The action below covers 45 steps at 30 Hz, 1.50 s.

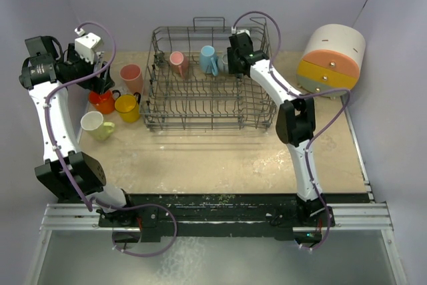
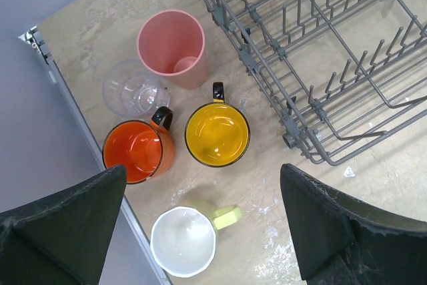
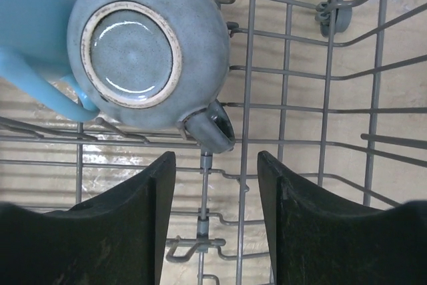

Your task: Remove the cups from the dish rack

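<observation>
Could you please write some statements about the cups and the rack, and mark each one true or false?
The grey mug shows its underside to the right wrist camera. True.
The orange mug stands inside the dish rack. False: it stands on the table, outside the rack.
The right pincer is shut on the grey mug. False: it is open and holds nothing.
The left pincer is open and empty. True.
</observation>
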Each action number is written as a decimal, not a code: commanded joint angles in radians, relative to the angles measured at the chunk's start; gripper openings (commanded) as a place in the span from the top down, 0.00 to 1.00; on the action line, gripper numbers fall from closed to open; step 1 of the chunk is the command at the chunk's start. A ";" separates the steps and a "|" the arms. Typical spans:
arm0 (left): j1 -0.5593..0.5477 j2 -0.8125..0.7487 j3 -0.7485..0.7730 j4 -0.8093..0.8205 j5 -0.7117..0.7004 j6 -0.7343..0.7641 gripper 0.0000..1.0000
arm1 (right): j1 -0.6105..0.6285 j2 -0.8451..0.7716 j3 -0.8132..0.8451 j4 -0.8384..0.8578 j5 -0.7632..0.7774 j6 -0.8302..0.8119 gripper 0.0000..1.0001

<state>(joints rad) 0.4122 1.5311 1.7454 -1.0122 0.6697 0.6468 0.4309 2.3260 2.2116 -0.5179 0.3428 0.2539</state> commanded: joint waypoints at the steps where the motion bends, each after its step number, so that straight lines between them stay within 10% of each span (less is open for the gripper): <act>1: 0.005 -0.033 -0.003 0.038 0.038 -0.007 0.01 | -0.004 0.026 0.038 0.037 0.017 -0.052 0.46; 45: 0.004 -0.016 -0.007 0.027 0.057 -0.028 0.01 | -0.064 0.084 0.184 0.062 -0.199 -0.175 0.60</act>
<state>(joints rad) 0.4122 1.5311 1.7069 -1.0027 0.7036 0.6209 0.3710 2.3894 2.3413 -0.4381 0.1791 0.1005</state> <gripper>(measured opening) 0.992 0.400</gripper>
